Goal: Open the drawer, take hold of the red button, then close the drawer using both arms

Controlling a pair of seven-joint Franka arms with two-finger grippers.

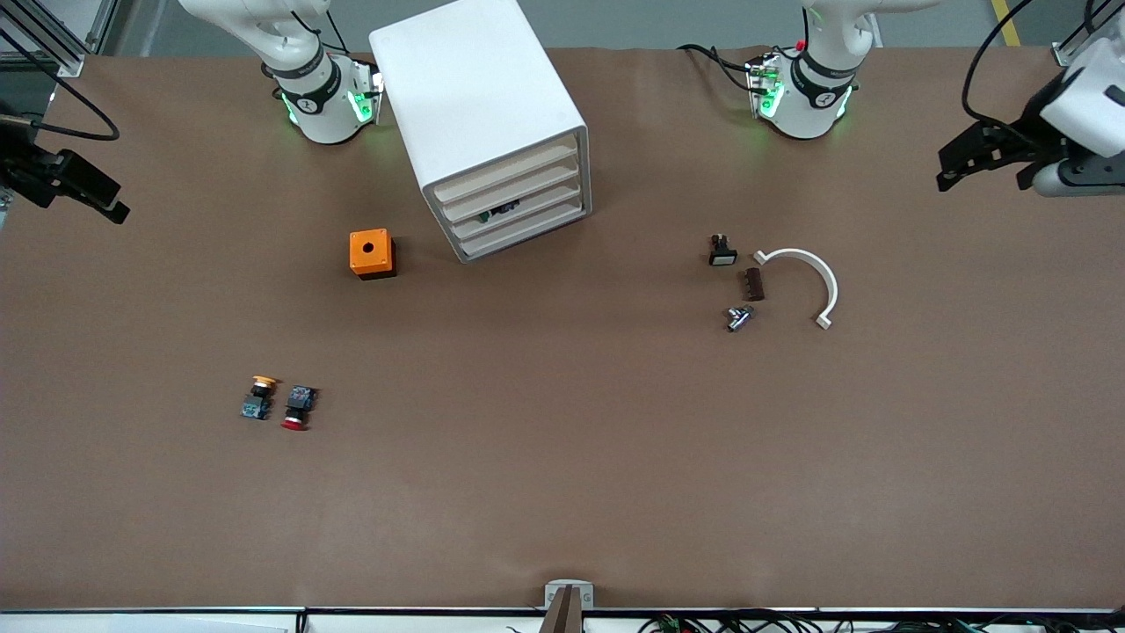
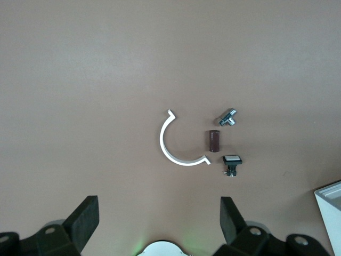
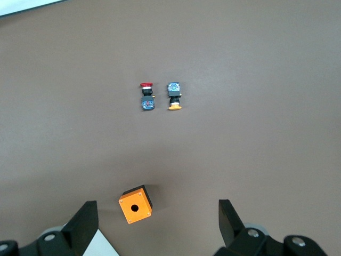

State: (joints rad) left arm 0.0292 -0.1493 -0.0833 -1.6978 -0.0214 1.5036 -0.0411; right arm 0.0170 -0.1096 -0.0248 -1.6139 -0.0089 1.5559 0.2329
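While both arms are high at the table's ends, the right waiting and the left already moving, nothing of the task is begun. Left gripper (image 1: 980, 163) hangs over the left arm's end of the table, jaws wide apart, holding nothing; right gripper (image 1: 83, 189) hangs over the right arm's end, jaws likewise apart and empty.

Cabinet (image 1: 479, 105) stands between the two bases, its front turned toward the front camera and a bit toward the left arm's end. Drawer (image 1: 514, 191), second from the top, is shut, as are the other three; something dark shows through a clear front lower down. Button (image 1: 297, 409) lies on its side on the table, well apart from the cabinet, nearer the camera and toward the right arm's end, just beside the yellow button (image 1: 258, 397). Orange cube (image 1: 372, 253) sits near the cabinet.

Step in hand, by judgement: opening the drawer. Next move likely calls for one gripper to come down to the drawer front and pull straight out, perhaps with the other steadying the cabinet.

Table (image 1: 562, 492) is plain brown, flat, mostly bare. Toward the left arm's end lie a white arc (image 1: 813, 277), a brown block (image 1: 754, 284), a metal fitting (image 1: 738, 317) and a black switch (image 1: 722, 251). Room otherwise barely visible.
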